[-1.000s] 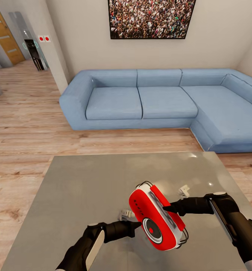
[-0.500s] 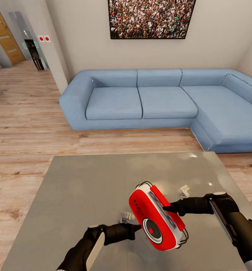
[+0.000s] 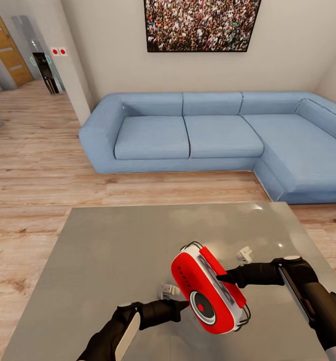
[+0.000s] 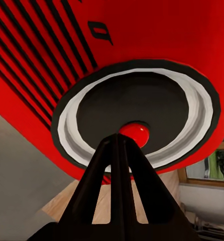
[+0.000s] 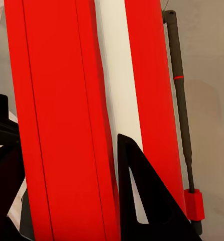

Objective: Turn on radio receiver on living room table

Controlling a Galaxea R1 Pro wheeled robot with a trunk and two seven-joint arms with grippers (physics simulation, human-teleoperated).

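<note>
Item: small rounded red radio [image 3: 208, 293], gripped in my right tool [image 3: 227, 277] above glossy grey surface [image 3: 113, 240]; my left tool [image 3: 184, 304], fingers together, is just short of its dial.

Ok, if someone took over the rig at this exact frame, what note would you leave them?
Right hand: shut on the radio receiver, holding it tilted above the table, a finger on its white side band.
Left hand: fingers shut together into a point, tip at the red button in the middle of the round dial; contact looks very near, not yet made.
Done: radio picked up, poking hand lined up on the button.
Left: press the button and check that the radio is on. Nothing in the pictures shows it switched on.
</note>
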